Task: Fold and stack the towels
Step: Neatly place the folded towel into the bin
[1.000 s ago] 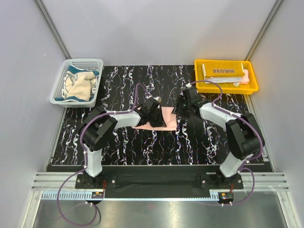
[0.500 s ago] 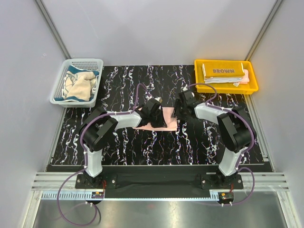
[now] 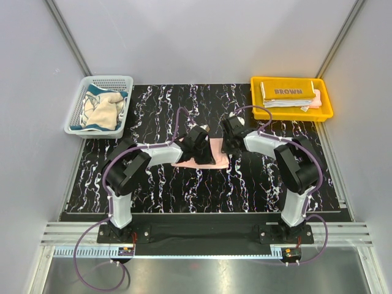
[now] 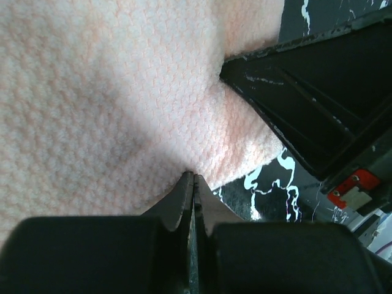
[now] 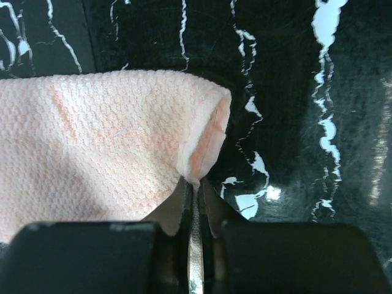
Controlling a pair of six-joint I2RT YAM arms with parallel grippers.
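- Top view: the pink towel (image 3: 208, 159) lies as a flat, pale salmon oblong at the middle of the black marbled table (image 3: 153, 184).
- The left claw (image 3: 199, 144) is at the towel's near edge, right of its middle, and the right claw (image 3: 231, 144) at its 2 o'clock corner. The arms cover the far edge, and the fingers are too small to read here.
- A cream-teal towel (image 3: 103, 109) is heaped in the white basket (image 3: 110, 81) at 10 o'clock.
- A yellow towel (image 3: 288, 92) lettered "BROWN" tops a folded pile in the yellow tray (image 3: 275, 114) at 2 o'clock. The layers beneath it show only as thin edges.
- Left wrist view: the pink towel (image 4: 92, 92) fills the frame from 9 to 12 o'clock, with a honeycomb weave and soft shadow.
- The left claw (image 4: 193, 179) is pinched tight on the towel's hem at 6 o'clock.
- A dark angular body at 3 o'clock is cut off and hard to identify.
- Right wrist view: the pink towel (image 5: 92, 135) runs off the 9 o'clock edge and ends in a rounded fold.
- The right claw (image 5: 195, 187) is narrowed onto that corner, with a sliver of cloth between its fingers.
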